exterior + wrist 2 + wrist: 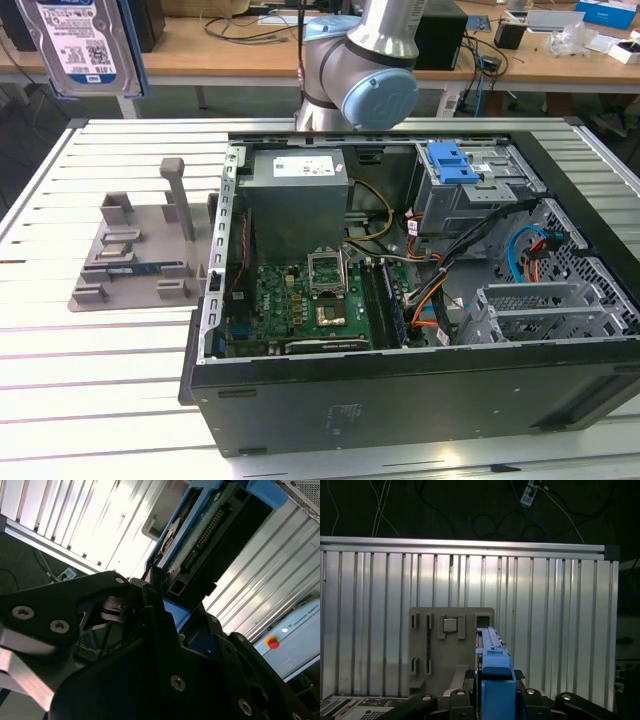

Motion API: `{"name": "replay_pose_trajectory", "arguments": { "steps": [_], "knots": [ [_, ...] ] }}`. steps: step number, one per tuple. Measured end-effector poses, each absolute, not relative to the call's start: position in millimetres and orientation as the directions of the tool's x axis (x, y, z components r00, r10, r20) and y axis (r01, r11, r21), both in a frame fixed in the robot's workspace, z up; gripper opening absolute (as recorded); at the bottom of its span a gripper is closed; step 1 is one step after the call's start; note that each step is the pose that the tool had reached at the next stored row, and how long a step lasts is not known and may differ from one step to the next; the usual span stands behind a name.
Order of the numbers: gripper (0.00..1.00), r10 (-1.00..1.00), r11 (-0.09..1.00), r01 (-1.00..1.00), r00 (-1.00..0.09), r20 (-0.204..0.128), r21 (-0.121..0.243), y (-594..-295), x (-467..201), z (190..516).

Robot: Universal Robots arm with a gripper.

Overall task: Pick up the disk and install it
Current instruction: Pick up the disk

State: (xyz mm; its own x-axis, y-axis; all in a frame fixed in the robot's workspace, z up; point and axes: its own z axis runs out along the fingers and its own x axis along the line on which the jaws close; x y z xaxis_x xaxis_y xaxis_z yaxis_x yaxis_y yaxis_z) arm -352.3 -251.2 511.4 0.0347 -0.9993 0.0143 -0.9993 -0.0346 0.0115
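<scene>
Nearest the lens in the second wrist view is my gripper (175,607), matt black links studded with screw heads, with its fingers (155,611) clamped on the disk (200,535). The disk is a flat metal slab with a dark circuit board, a row of connector pins and smooth blue plastic rails. In the first wrist view I hold it on edge between my fingers, above the table, with one blue rail (497,680) towards the camera. Directly beneath me lies the grey moulded fixture (450,645) with its empty slots, resting on the ribbed, shiny aluminium table (545,605). Well apart from me stands the open computer case (420,390), where the grey sheet-metal drive cage (470,200) carries its blue latch (450,160). I judge the pick-up done and the install not yet begun. It calls for bringing the rails square to the cage opening without snagging the loose cables (480,240) beside it.
</scene>
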Motion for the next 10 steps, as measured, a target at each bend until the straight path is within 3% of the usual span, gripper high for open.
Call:
{"name": "replay_pose_trajectory", "arguments": {
  "steps": [10],
  "knots": [
    [0.37, -0.999, -0.035, -0.999, 0.035, 0.012, 0.011, -251.2, -352.2, 532.3]
  ]
}}
